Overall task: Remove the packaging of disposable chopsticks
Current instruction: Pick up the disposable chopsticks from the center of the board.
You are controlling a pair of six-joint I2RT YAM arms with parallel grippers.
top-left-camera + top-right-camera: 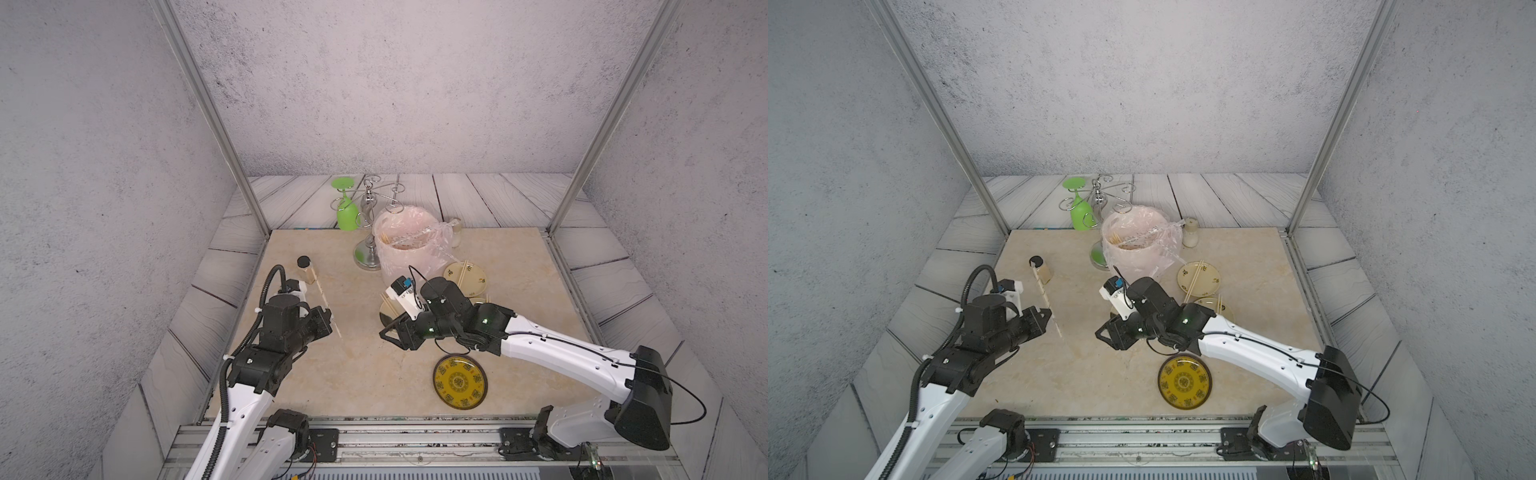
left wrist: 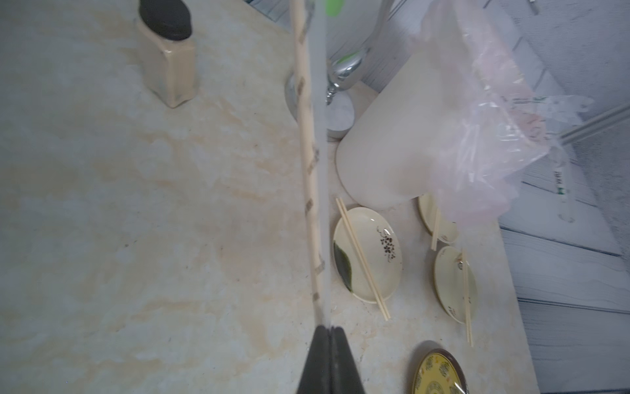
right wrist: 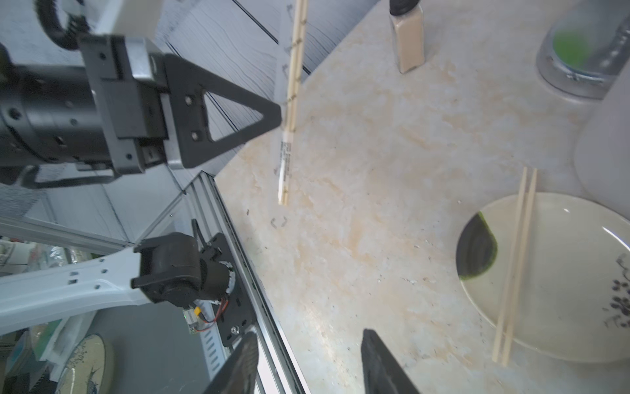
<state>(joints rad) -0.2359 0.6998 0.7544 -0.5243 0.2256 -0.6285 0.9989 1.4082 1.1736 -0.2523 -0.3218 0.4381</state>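
Left claw is clamped fully closed on the sleeve. The chopsticks are inside it, held clear of the worktop at its left side, so the short end is exposed. Right claw is part open and empty, facing that end, probably to grip it.

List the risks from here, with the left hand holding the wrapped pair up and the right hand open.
1. The left hand pinches the wrapped chopsticks only at its fingertips, so a pull by the right hand may drag out the whole pair, not just the sleeve.
2. The pair's far end points at the spice jar; a swing could tip it.
3. The right hand hovers near the plate with loose chopsticks; it might knock them off.
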